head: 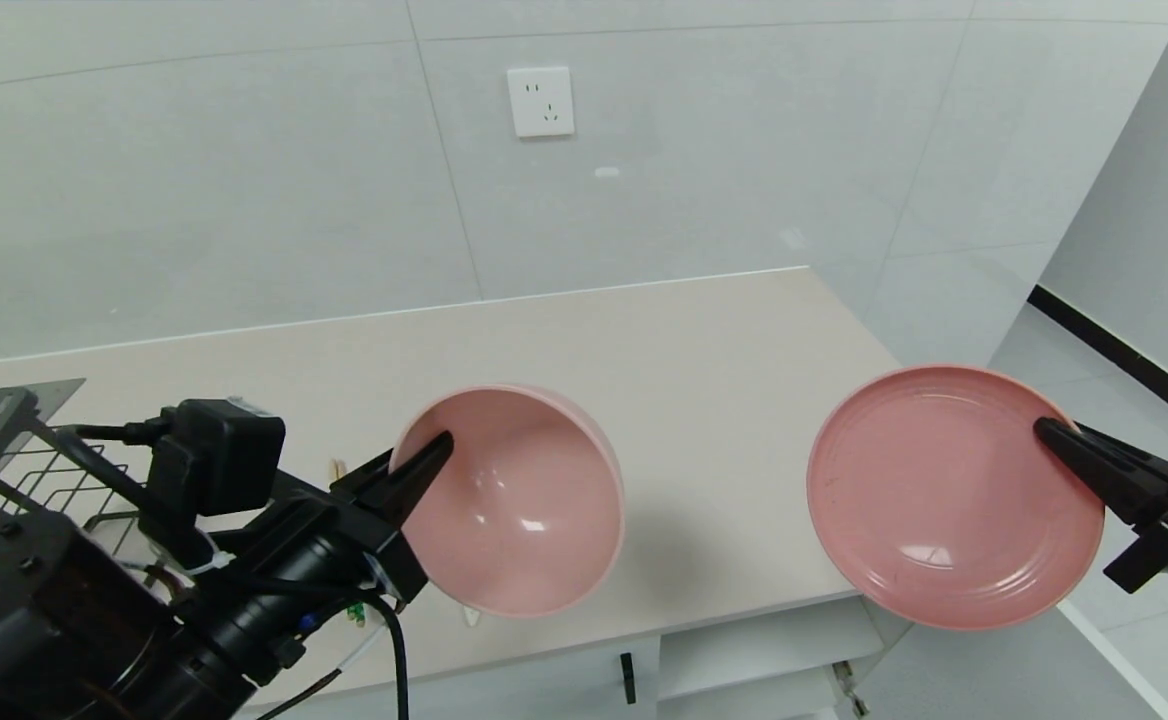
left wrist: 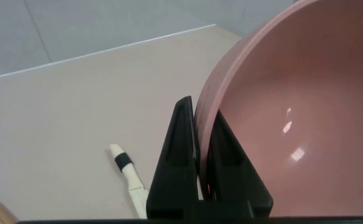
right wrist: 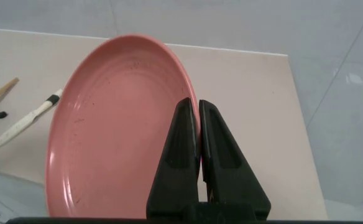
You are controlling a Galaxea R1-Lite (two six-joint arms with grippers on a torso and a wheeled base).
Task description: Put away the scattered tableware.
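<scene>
Jaws on your left gripper [head: 422, 462] were clamped on the rim of the pink bowl [head: 524, 510], one finger inside and one outside. That rim pinch explains why the bowl hung tipped on edge above the bench [head: 704, 370], hollow facing the head camera. Your right gripper [head: 1054, 438] pinched the pink plate [head: 944, 500] the same way; the plate stood tilted, raised off the bench by its right front corner. A wire rack [head: 4, 450] sat at the bench's left end — in my judgement the likely destination, and the on-edge hold would suit slotting. A white-handled utensil [left wrist: 127, 171] lay on the bench near the bowl, not yet collected.
</scene>
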